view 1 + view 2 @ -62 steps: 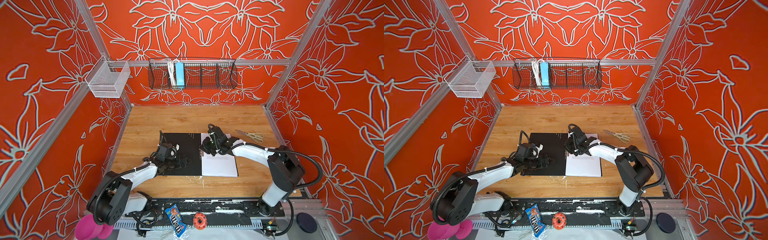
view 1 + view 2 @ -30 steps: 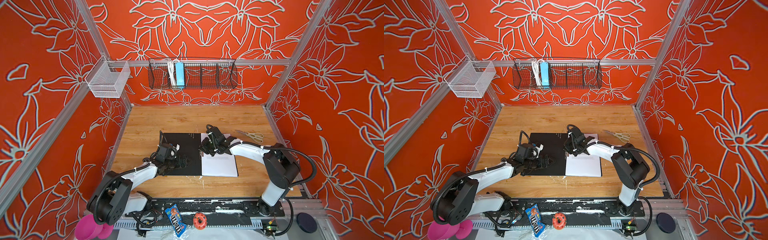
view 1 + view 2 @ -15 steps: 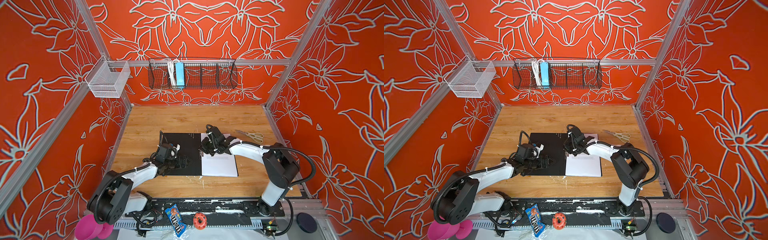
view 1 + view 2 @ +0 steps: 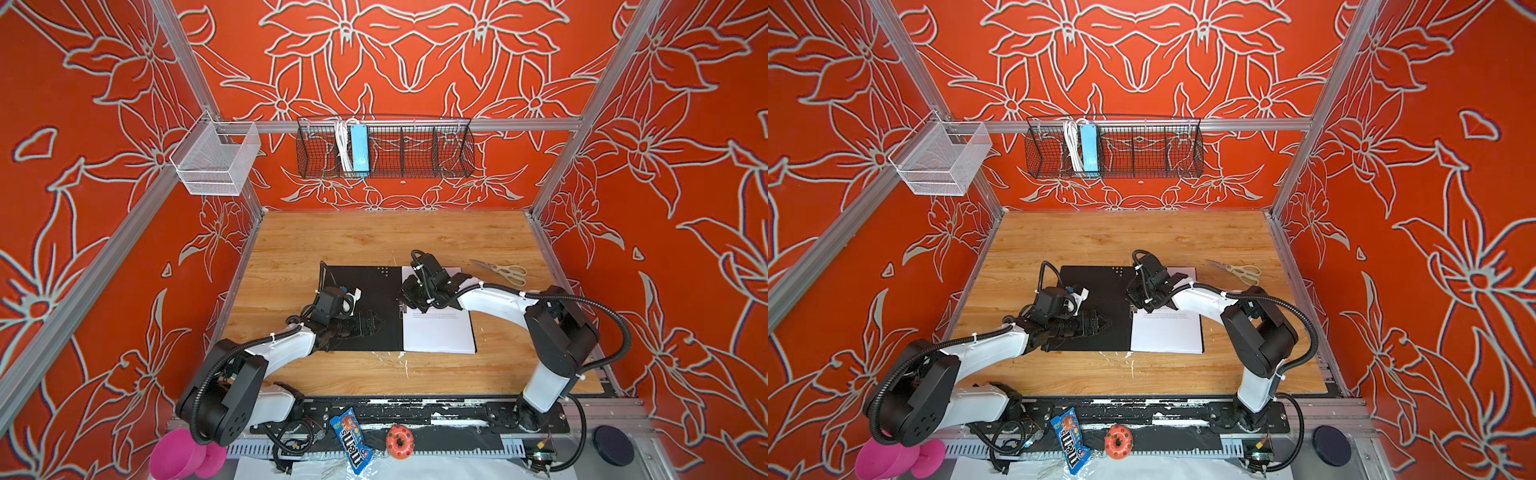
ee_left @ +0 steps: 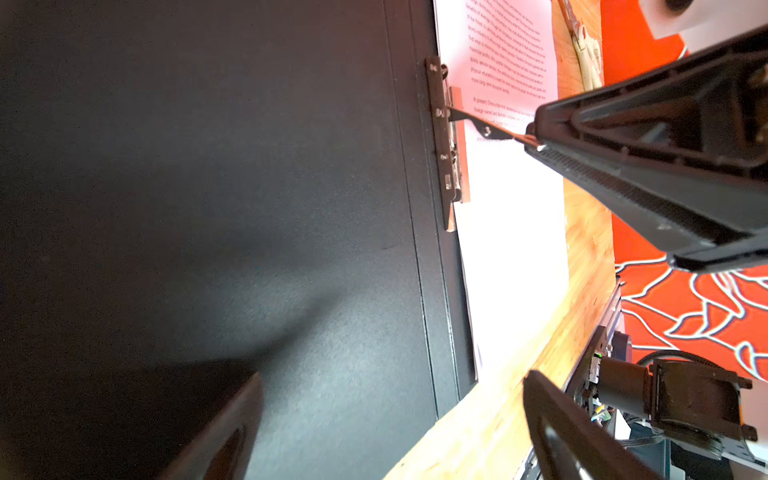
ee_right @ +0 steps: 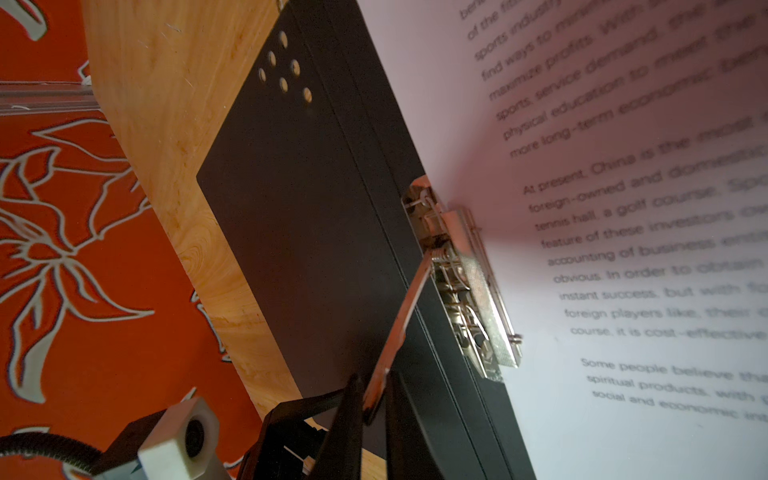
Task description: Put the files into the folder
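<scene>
Table (image 4: 374, 245) unchanged | right hand (image 6: 376, 399) still pinches clip lever (image 6: 409, 307) (raised) | left hand (image 4: 368, 324) wide

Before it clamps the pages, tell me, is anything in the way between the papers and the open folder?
Nothing visible. The files lie on the open folder, edge against the metal clip. The right gripper is shut on the clip's lever; the left gripper, open, is over the black left cover, off the sheets.

Bright even light, soft shadows, blurred close foreground
</scene>
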